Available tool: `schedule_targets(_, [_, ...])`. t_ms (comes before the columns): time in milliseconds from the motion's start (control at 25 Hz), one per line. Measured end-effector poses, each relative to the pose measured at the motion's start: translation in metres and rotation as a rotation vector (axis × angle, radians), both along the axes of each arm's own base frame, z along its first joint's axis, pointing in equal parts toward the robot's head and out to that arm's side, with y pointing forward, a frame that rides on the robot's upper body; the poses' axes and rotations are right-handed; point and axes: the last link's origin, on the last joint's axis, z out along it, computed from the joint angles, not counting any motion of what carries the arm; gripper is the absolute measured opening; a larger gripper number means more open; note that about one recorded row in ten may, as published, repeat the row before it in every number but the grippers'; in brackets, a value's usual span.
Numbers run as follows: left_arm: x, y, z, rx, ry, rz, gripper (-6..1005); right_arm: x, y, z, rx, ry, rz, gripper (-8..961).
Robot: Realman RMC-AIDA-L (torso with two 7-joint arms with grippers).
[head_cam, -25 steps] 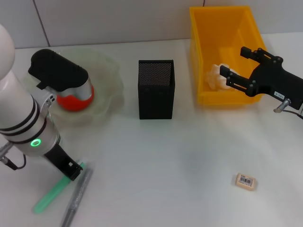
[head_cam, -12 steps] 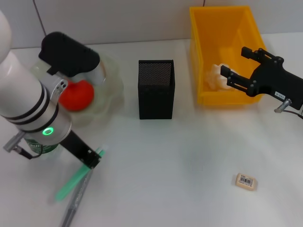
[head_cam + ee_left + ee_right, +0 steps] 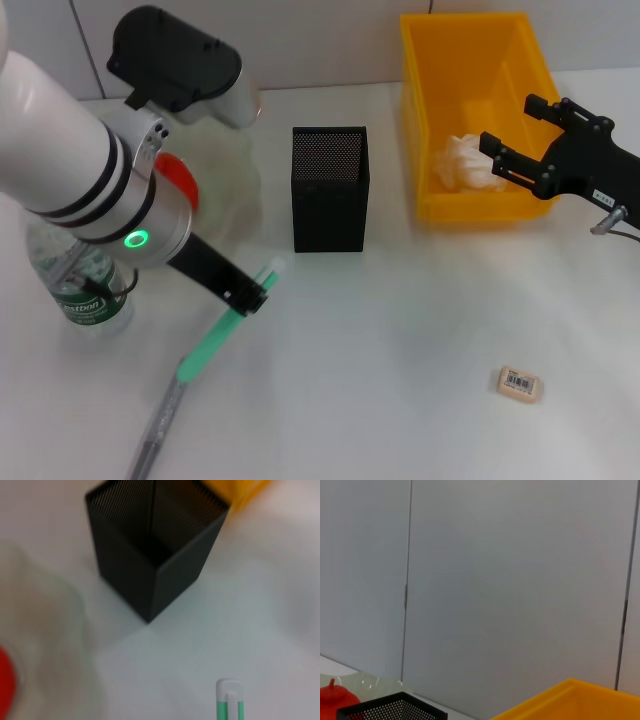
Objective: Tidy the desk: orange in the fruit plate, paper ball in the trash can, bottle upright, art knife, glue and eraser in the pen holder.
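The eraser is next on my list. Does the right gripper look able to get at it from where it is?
Probably yes: the eraser lies alone on bare table, and the open right gripper hovers by the yellow bin with nothing between.

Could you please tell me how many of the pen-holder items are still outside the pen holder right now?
3: the green art knife held by the left gripper, the grey glue stick on the desk at front left, and the eraser at front right. None shows inside the pen holder.

We list: orange [image 3: 180,185], red-toned, in the clear fruit plate [image 3: 222,150]. Paper ball [image 3: 462,163], white, inside the yellow trash can [image 3: 428,110]. Bottle [image 3: 85,285] upright. Green art knife [image 3: 222,330] tilted, off the desk. Grey glue [image 3: 158,430] lying flat. Eraser [image 3: 519,383] flat, barcode up. Black mesh pen holder [image 3: 330,187] upright.
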Motion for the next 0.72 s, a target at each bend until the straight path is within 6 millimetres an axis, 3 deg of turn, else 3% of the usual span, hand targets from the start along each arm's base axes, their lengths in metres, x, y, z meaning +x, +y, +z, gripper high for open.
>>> schedule_targets(480, [0.044,0.006,0.005,0.062,-0.221,-0.121,184,-0.001,0.0,0.0,0.0,0.003,0.002,765])
schedule_targets(720, [0.057,0.009,0.009,0.097,-0.291,-0.175,184,-0.001,-0.001,-0.001,-0.001,0.004,0.002,765])
